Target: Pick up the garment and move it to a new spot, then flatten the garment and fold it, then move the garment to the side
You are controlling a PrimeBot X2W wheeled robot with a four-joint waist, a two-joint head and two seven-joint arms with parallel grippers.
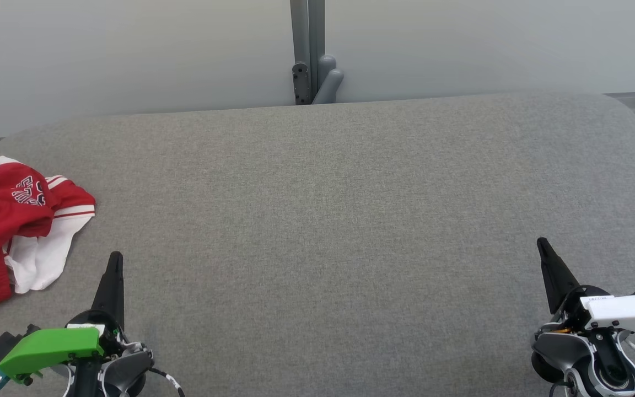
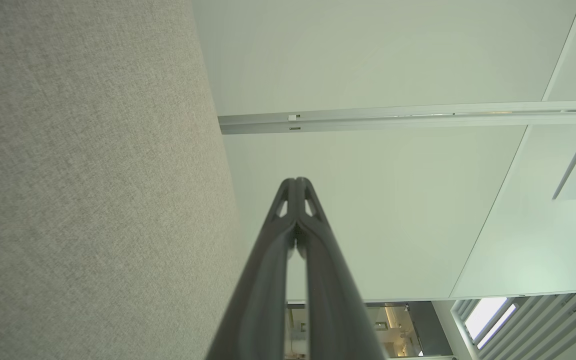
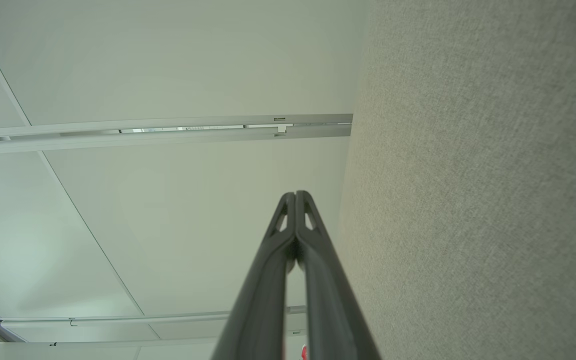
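A crumpled red and white garment (image 1: 17, 226) lies bunched at the left edge of the grey fabric-covered table (image 1: 323, 220), with white lettering on its red part. My left gripper (image 1: 114, 259) hovers at the lower left, just right of the garment and apart from it, fingertips pressed together and holding nothing. At the lower right, far from the garment, my right gripper (image 1: 542, 242) is likewise shut and empty. The left wrist view shows the left gripper (image 2: 296, 181) shut; the right wrist view shows the right gripper (image 3: 296, 194) shut.
A grey post with a bracket (image 1: 312, 60) stands behind the table's far edge, in front of a pale wall (image 1: 130, 49). The table's corners are rounded. Wide bare fabric stretches between the two grippers.
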